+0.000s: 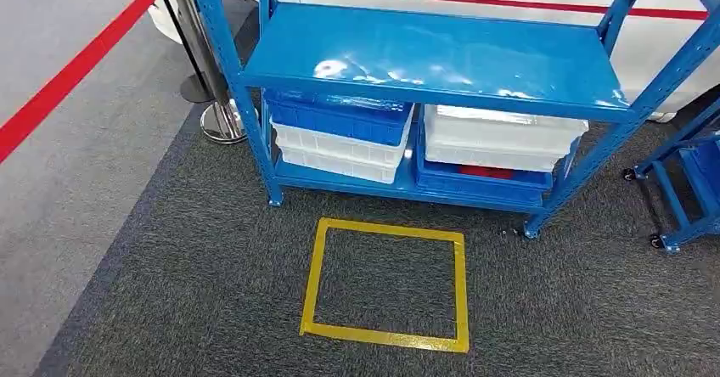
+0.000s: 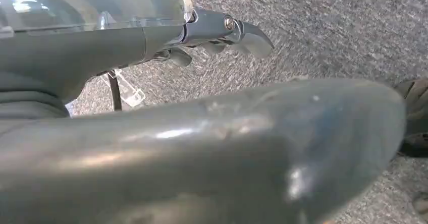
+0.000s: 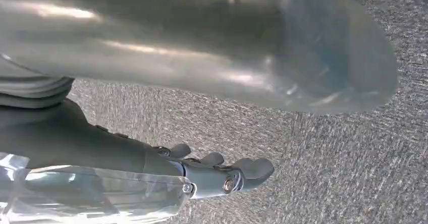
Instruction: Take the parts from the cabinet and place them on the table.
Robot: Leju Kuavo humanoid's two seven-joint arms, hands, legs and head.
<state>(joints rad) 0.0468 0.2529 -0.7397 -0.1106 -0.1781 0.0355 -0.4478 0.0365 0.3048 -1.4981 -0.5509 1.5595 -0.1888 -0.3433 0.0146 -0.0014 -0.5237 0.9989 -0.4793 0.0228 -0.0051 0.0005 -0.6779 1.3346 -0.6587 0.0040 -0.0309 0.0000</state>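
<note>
A blue metal cabinet (image 1: 424, 54) stands ahead on the dark carpet, its top shelf bare. On its lower shelf, at the left, a blue bin (image 1: 340, 115) sits on stacked white bins (image 1: 340, 152). At the right, white bins (image 1: 501, 137) sit on a blue bin (image 1: 480, 183) with something red (image 1: 486, 171) showing at its rim. What the bins hold is hidden. My left hand (image 2: 166, 133) hangs over the carpet, its fingers (image 2: 242, 32) straight and apart, holding nothing. My right hand (image 3: 176, 57) hangs the same way, fingers (image 3: 242, 171) spread and empty.
A yellow tape square (image 1: 386, 284) marks the carpet in front of the cabinet. A metal stanchion (image 1: 208, 71) with a red belt (image 1: 68, 75) stands at the left. A blue wheeled cart (image 1: 688, 182) is at the right edge.
</note>
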